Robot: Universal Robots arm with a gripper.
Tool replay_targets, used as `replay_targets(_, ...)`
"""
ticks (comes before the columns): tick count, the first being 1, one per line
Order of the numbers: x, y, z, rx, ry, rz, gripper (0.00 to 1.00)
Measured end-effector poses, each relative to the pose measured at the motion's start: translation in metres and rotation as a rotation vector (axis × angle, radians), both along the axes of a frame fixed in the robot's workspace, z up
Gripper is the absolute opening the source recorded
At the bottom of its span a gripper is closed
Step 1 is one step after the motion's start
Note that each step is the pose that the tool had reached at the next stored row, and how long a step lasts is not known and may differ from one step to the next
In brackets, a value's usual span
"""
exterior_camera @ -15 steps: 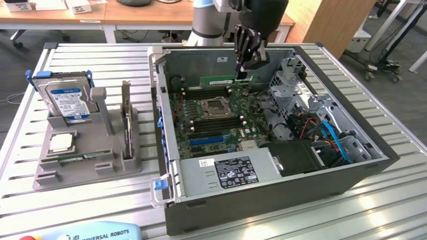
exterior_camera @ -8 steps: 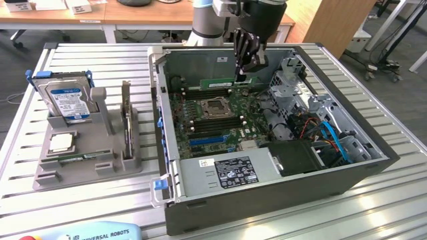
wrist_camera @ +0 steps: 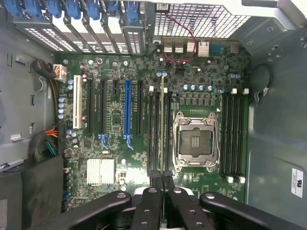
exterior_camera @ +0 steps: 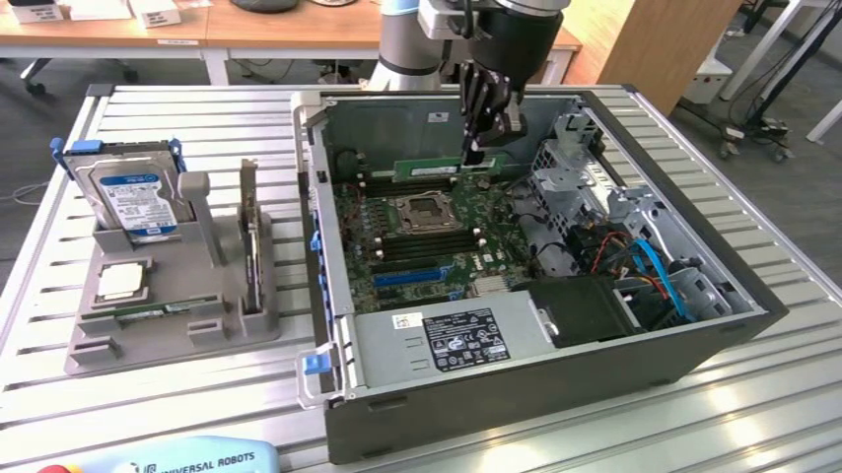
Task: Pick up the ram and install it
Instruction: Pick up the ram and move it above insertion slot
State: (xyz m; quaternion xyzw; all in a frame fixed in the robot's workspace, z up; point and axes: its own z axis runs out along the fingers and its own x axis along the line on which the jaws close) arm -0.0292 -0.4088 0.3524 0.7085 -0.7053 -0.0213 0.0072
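The gripper [wrist_camera: 163,192] is clamped on the ram [wrist_camera: 163,125], which it holds upright. The ram shows edge-on as a thin green line running along the black memory slots [wrist_camera: 154,134], just beside the empty processor socket [wrist_camera: 194,141]. The pick-up looks done, and the stick is lined up with a slot between the processor socket and the blue slot, inside the open case [exterior_camera: 526,394]. I cannot tell whether it is pressed home, so seating seems the part left.
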Motion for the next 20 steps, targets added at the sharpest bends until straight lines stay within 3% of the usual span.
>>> replay_targets(20, 0.0, 0.0, -0.0067, 0.0, 0.0, 0.0, 0.11)
